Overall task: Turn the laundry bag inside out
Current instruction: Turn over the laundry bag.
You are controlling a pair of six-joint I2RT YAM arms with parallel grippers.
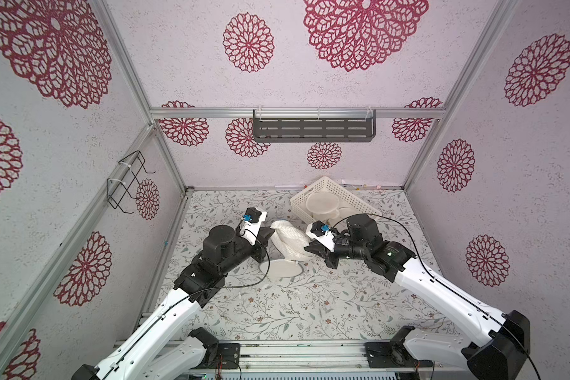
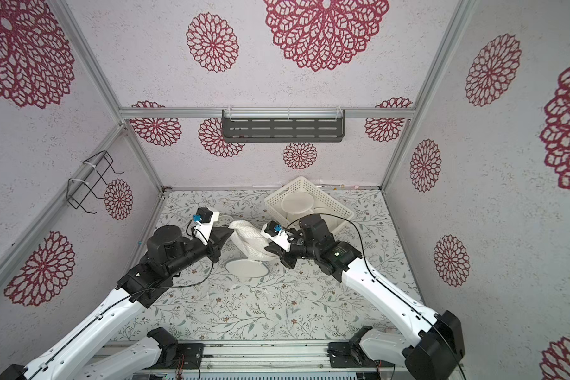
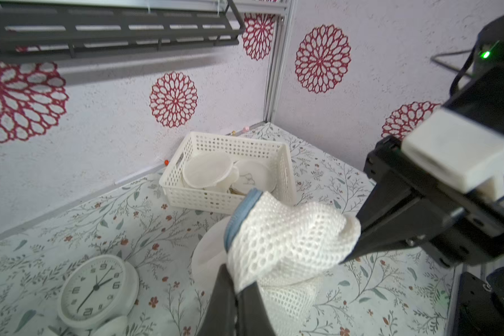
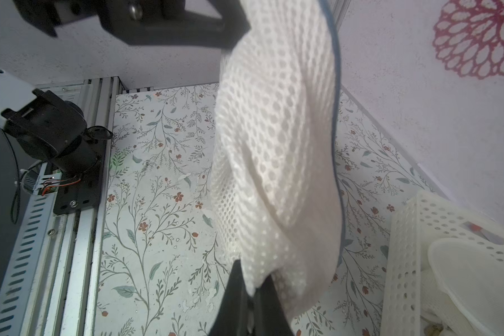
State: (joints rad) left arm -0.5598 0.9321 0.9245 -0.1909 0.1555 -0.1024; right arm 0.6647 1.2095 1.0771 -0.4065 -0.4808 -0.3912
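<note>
White honeycomb-mesh laundry bag, blue-edged, hangs bunched mid-frame in both top views. Left gripper and right gripper each pinch its soft folds; a perforated plastic basket sits just above.

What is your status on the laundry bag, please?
Left gripper shut on bag. Right gripper shut on bag. Bag held between them, by a white disc. Basket, clock close by.
</note>
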